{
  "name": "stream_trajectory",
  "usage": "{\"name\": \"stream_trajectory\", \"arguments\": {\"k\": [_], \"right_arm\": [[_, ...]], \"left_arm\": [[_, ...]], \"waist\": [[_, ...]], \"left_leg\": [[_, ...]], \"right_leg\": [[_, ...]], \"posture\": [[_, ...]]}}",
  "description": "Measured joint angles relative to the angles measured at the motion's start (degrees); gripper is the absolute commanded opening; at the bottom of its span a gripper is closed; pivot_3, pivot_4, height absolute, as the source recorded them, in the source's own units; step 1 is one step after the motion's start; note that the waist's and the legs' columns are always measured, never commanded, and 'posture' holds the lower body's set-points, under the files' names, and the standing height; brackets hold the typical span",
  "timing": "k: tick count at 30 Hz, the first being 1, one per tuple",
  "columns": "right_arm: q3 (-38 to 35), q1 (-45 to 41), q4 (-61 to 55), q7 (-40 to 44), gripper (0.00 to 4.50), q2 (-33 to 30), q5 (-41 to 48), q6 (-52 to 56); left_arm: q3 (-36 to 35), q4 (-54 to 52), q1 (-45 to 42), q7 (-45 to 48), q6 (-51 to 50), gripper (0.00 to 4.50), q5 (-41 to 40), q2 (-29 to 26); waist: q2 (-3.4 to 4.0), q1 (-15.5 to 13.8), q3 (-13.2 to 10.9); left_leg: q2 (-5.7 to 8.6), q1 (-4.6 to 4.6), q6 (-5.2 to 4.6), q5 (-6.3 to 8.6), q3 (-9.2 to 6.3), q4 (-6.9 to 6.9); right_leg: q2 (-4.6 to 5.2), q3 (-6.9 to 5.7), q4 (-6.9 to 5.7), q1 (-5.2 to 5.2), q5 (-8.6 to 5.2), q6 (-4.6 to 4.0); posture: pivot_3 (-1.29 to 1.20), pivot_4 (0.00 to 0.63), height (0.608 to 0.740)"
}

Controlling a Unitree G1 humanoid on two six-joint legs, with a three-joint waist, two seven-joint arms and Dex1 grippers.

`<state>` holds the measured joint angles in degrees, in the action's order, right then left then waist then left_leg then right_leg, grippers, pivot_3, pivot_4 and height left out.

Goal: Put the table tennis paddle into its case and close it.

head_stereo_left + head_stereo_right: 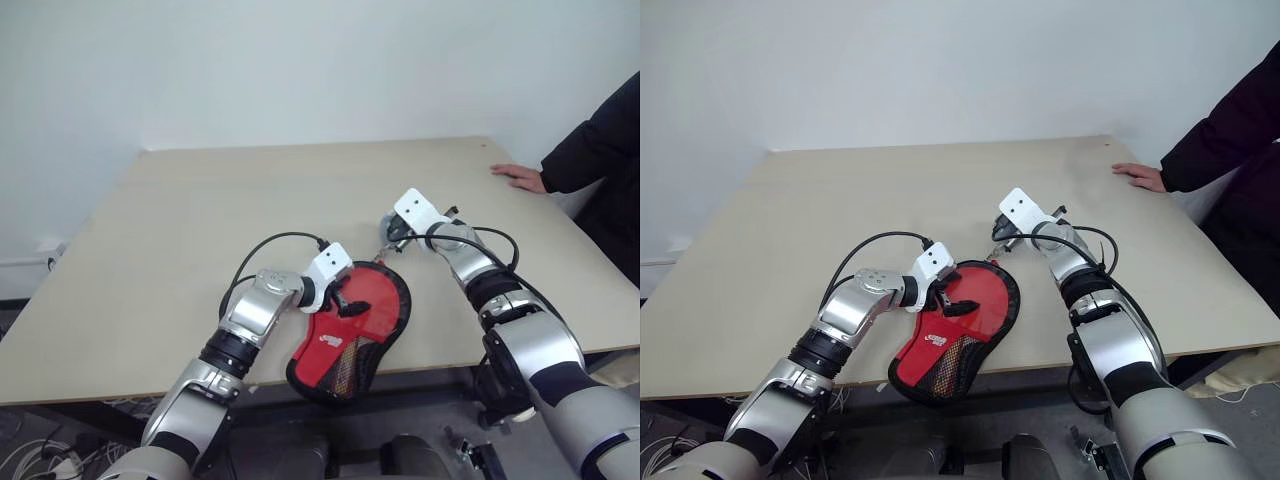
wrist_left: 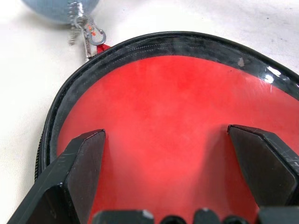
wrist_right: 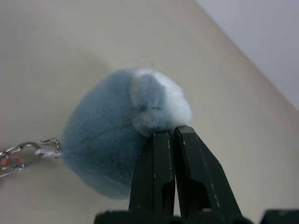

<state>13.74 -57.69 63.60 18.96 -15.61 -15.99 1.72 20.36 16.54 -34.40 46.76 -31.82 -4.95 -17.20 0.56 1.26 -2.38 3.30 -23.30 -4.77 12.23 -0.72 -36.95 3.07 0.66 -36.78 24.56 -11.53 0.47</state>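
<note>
My left claw (image 1: 345,297) hovered spread wide over the red, black-edged paddle-shaped fabric case (image 1: 372,308) at the table's (image 1: 180,240) near edge; my right claw (image 1: 385,240), reaching forward, pinched the fluffy grey-blue pompom (image 3: 117,135) on its zip.

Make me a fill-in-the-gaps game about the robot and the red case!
1. The right gripper has its jaws shut on a fluffy ____.
2. The left gripper hovers with its jaws ____ over the case.
3. A person's ____ rests on the table.

Answers: ball, open, hand
</note>
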Motion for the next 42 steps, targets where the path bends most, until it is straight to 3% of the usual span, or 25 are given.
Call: {"name": "stream_trajectory", "arguments": {"k": [17, 37, 42], "right_arm": [[2.6, 9.4, -17.5, 12.9, 0.02, -13.2, 0.2, 0.5], [0.5, 16.2, -31.8, 26.7, 0.02, -22.4, 4.1, 6.9], [-0.7, 16.8, -32.8, 26.9, 1.12, -22.4, 4.7, 9.7]], "left_arm": [[0.0, 0.0, 0.0, 0.8, -0.6, 4.5, 0.0, 0.2], [0.0, -0.1, 0.3, 0.7, -0.3, 4.5, 0.0, 0.7], [0.1, -0.1, 0.4, 0.7, -0.2, 4.5, 0.0, 0.7]], "waist": [[0.0, -0.3, 0.0], [-0.03, -1.4, 0.0], [-0.05, -1.5, 0.0]], "left_leg": [[0.11, -0.09, -0.18, -0.09, -0.04, -0.23], [0.18, -0.25, -0.37, -0.06, -0.03, -0.44], [0.17, -0.25, -0.37, -0.06, -0.03, -0.46]], "right_leg": [[0.31, -0.1, 0.02, -0.11, -0.09, 0.28], [0.67, -0.4, 0.03, -0.16, -0.11, 0.44], [0.68, -0.42, 0.03, -0.17, -0.11, 0.44]], "posture": [[0.0, 0.0, 0.721], [0.0, 0.0, 0.721], [0.0, 0.0, 0.721]]}}
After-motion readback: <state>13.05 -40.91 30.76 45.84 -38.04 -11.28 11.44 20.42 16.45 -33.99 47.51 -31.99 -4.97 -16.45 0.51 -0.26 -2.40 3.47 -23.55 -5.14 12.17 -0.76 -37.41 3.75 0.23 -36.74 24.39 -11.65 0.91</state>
